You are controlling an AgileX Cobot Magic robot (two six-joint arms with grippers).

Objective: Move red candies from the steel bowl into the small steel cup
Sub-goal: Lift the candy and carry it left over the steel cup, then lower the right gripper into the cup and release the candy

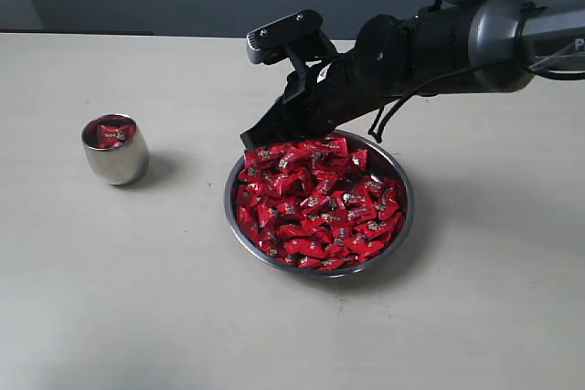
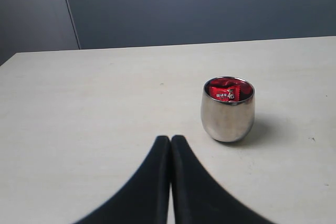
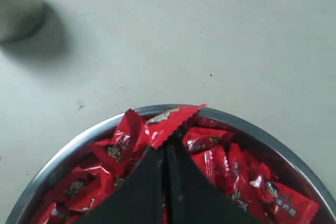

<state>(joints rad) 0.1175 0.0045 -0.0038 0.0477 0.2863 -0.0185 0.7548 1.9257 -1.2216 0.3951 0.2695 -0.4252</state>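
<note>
The steel bowl (image 1: pixel 408 210) sits mid-table, heaped with red candies (image 1: pixel 320 207). My right gripper (image 1: pixel 253 139) reaches down at the bowl's far-left edge. In the right wrist view, this gripper (image 3: pixel 167 148) is shut on one red candy (image 3: pixel 168 123), held just above the bowl's rim (image 3: pixel 79 148). The small steel cup (image 1: pixel 115 154) stands upright to the left, with a few red candies (image 2: pixel 226 92) inside it. My left gripper (image 2: pixel 170 141) is shut and empty, high over the table, a short way from the cup (image 2: pixel 228 115). It is out of the exterior view.
The table is a plain beige surface with a dark wall behind it. The cup shows as a blur (image 3: pixel 18 3) in a corner of the right wrist view, with bare table between it and the bowl.
</note>
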